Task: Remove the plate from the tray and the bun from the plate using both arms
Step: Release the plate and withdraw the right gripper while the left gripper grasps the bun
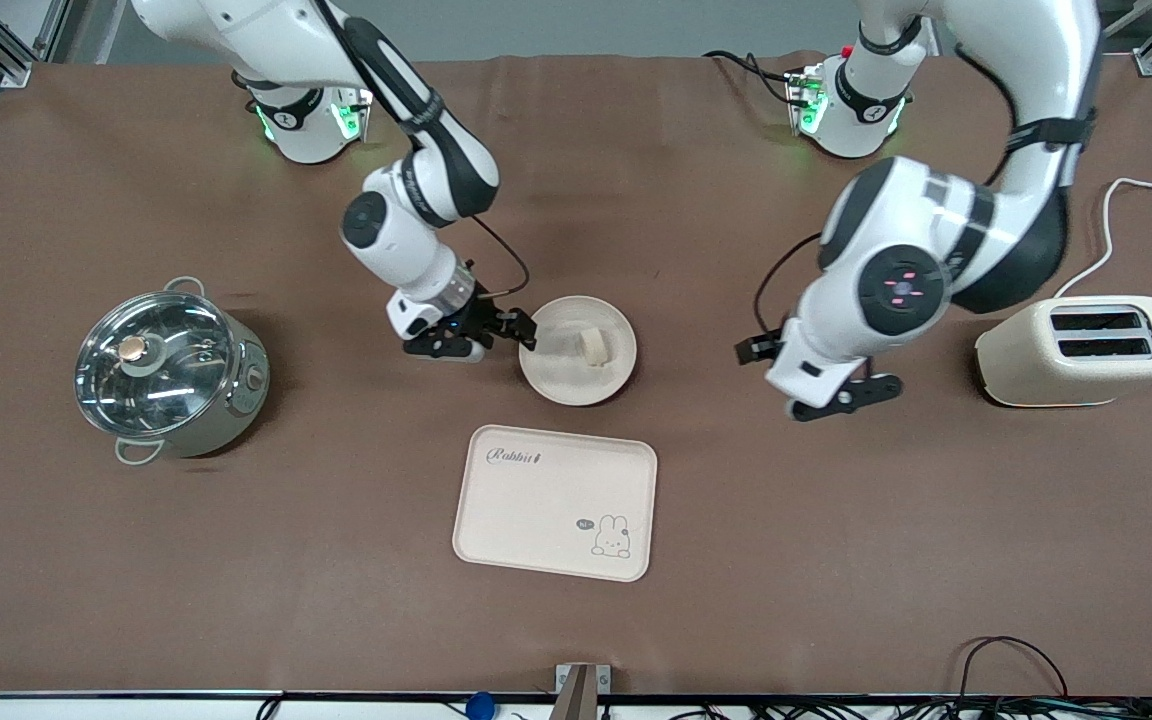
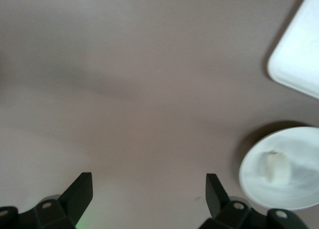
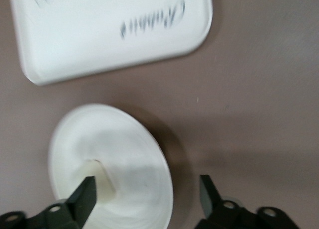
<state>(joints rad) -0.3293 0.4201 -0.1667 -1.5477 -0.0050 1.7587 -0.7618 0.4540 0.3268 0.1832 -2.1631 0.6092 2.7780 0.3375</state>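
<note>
The round cream plate (image 1: pixel 561 375) lies on the brown table, farther from the front camera than the tray. The small pale bun (image 1: pixel 593 346) sits on it. My right gripper (image 1: pixel 504 342) is low at the plate's rim toward the right arm's end and is open. In the right wrist view its fingers (image 3: pixel 85 191) straddle the plate's rim (image 3: pixel 159 154), with one finger over the plate next to the bun (image 3: pixel 102 181). My left gripper (image 1: pixel 841 395) is open and empty over bare table between plate and toaster. The left wrist view shows the plate (image 2: pixel 299 194) and bun (image 2: pixel 276 168) off to one side.
A rectangular cream tray with a rabbit drawing (image 1: pixel 536 510) lies nearer the front camera than the plate. A steel pot with a glass lid (image 1: pixel 171 370) stands toward the right arm's end. A cream toaster (image 1: pixel 1081 350) stands toward the left arm's end.
</note>
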